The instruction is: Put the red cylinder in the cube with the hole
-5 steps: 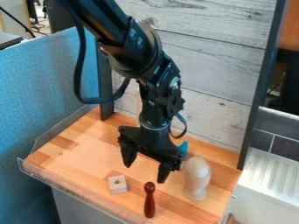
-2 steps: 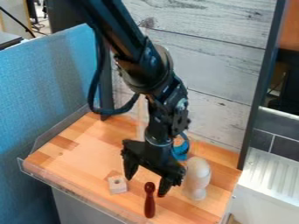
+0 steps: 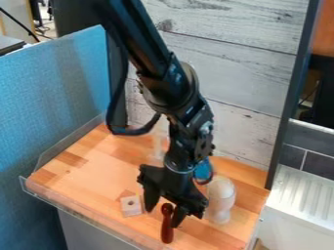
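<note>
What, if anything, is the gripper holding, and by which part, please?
Nothing: the gripper stands open, jaws astride the knobbed end of the red cylinder.

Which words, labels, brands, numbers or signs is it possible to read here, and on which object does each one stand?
None readable: I see no text on the wooden cube, red cylinder or wooden figure.
The pale marks on the black arm are too small to make out.

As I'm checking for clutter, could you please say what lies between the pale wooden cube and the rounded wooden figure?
In the camera view, the upper end of the red cylinder and the open black gripper are between them.
</note>
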Robot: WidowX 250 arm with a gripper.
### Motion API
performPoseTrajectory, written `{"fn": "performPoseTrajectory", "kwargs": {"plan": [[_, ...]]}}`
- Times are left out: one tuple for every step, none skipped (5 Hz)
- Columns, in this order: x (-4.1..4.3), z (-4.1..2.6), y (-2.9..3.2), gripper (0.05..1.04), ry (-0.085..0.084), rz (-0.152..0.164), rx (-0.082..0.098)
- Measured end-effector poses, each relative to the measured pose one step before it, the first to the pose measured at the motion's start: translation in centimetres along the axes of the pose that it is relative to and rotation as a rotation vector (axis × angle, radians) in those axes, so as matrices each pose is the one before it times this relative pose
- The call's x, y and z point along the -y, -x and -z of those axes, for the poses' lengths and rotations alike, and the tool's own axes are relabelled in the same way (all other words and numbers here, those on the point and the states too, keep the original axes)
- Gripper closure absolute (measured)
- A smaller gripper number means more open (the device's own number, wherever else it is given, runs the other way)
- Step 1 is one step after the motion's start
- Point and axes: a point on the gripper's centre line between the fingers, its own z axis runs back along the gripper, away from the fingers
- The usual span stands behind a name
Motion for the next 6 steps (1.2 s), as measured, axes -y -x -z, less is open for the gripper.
{"fn": "performPoseTrajectory", "kwargs": {"plan": [[-0.751,0.205,-0.123,0.721,0.0101,-0.0315,0.0091],[-0.406,0.077,0.097,0.769,0.0178,-0.0250,-0.0111],[-1.341,-0.767,-0.557,0.769,0.0158,-0.0528,-0.0057],[-1.352,-2.759,-1.356,0.769,0.0079,-0.0607,0.0535],[-1.256,-1.026,-0.522,0.769,-0.0182,-0.0278,0.0370],[-0.830,-0.165,-0.417,0.769,-0.0268,-0.0053,0.0285]]}}
